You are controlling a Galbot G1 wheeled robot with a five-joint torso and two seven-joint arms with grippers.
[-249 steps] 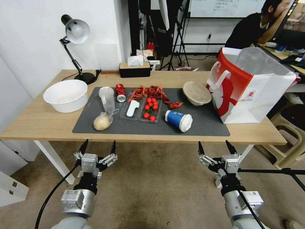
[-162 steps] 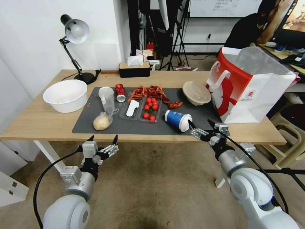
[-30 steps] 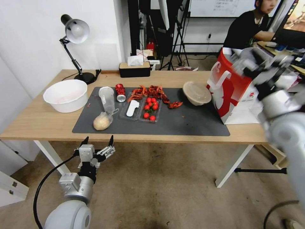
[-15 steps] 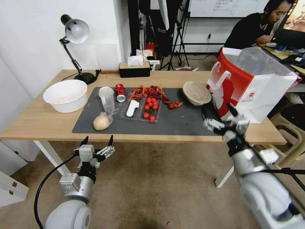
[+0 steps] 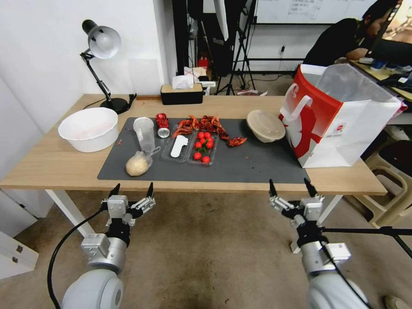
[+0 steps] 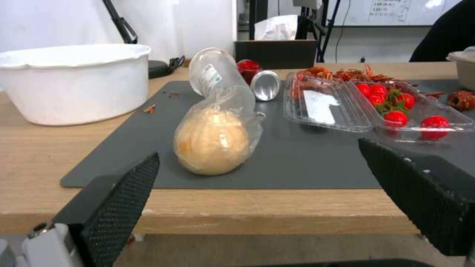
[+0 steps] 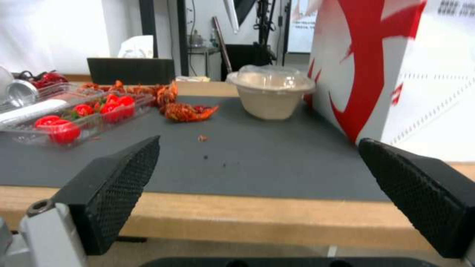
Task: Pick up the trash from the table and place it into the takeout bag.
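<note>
Trash on the table point(image 5: 56, 165) right now: the tan lidded bowl point(image 5: 266, 125) at the far right of the grey mat point(image 5: 253, 165), right beside the takeout bag point(image 5: 339, 124); the clear plastic cup point(image 5: 145, 133) lying on its side, the crushed red can point(image 5: 162, 124) next to it, and the clear bag with the beige lump point(image 5: 138, 164) near the front left edge of the mat. No blue paper cup anywhere on the mat, so my guess is that one's already in the bag.

Both arms are held in front of the front edge of the table, a little above its top, not touching anything. Left gripper point(image 5: 132, 194) is spread wide and empty, sitting right in front of the lump bag going by the left wrist view point(image 6: 213, 139). Right gripper point(image 5: 290, 191) is also spread and empty, facing the open patch of mat with the bowl point(image 7: 271, 92) beyond it.

So we're between pickups. Bowl looks like the obvious next target for the right arm, since it's closest to the bag. It's wide and round though, so the fingers would need to go across the rim or lid edge, and there's not much room beside the bag wall.
</note>
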